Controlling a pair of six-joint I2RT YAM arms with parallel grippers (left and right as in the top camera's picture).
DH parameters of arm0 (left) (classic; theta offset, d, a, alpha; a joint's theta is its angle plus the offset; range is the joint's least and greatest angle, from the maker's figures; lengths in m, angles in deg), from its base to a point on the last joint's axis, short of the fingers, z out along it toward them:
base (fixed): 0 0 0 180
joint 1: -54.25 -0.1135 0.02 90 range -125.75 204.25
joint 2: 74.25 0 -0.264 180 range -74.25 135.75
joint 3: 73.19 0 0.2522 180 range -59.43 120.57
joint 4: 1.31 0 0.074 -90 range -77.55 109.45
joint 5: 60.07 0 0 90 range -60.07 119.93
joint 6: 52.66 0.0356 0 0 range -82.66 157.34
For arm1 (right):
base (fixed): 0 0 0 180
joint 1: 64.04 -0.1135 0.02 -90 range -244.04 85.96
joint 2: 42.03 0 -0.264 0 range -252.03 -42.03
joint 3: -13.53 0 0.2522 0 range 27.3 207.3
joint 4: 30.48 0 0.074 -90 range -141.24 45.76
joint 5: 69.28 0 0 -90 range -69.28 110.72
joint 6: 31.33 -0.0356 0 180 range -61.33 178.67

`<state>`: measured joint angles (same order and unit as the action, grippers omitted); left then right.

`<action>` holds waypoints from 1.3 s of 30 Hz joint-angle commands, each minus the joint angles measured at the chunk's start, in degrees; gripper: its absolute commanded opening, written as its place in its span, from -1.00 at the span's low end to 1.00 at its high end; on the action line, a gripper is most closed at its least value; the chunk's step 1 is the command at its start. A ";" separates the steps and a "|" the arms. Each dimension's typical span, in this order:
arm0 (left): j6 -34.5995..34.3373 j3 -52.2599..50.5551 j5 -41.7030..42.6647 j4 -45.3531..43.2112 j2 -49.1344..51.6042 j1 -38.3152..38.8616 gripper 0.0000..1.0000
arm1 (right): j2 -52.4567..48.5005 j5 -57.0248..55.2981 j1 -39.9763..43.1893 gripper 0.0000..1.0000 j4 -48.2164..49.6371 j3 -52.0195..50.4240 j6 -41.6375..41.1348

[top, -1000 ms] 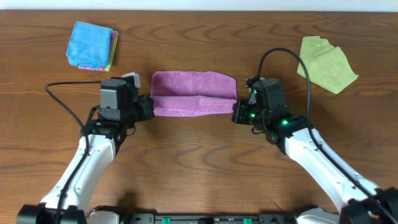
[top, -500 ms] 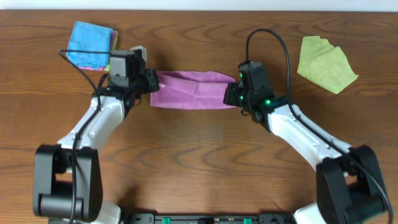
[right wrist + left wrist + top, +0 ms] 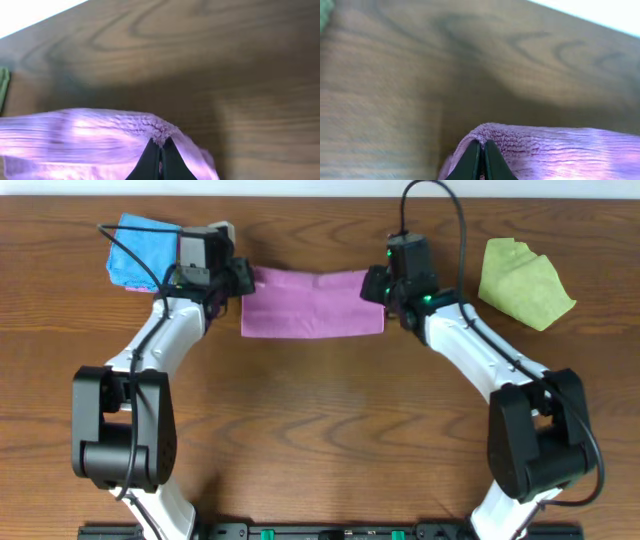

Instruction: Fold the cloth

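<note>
Nearest the robot, the two arms reached out over the worktop (image 3: 320,430) twd the cloth (image 3: 313,310). The cloth was a wide purple rectangle, its far edge held up off the worktop, its near edge straight & loose. At the cloth's far-left corner the left hand (image 3: 243,283) was clenched on the fabric. The wrist view showed the fingertips (image 3: 471,160) pinched together w/ purple pile bunched over them. At the far-right corner the right hand (image 3: 372,285) gripped the cloth the same way, tips tight on a small peak of fabric. Off the cloth's left end, partly under the left arm, sat a blue cloth (image 3: 130,250); well off its right end, a lime-green cloth (image 3: 525,280).

Progress, as a judgement: the 1st fold looked prob. nearly laid, since the shape was much wider than deep and both held corners were at the far edge. Whether the layers lined up couldn't be told. Left to do: lower the far edge, let go, then likely a 2nd fold end to end.

Vs. 1 s ago, both hands had been at the cloth's ends nearer its near edge, closer to the robot. Since then they went outward and the cloth went w/ them — it ended up nearer the worktop's far side. Its surface read flatter, w/ no raised near lip. The lime-green cloth hadn't moved.
</note>
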<state>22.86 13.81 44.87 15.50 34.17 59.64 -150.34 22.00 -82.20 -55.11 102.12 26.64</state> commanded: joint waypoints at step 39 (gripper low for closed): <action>4.79 1.40 -6.58 16.68 1.53 0.04 0.54 | -3.32 -2.78 -1.31 0.18 -13.29 0.87 3.04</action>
<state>27.19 14.44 40.57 31.96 34.44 59.92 -153.03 21.28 -83.35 -68.73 102.52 29.15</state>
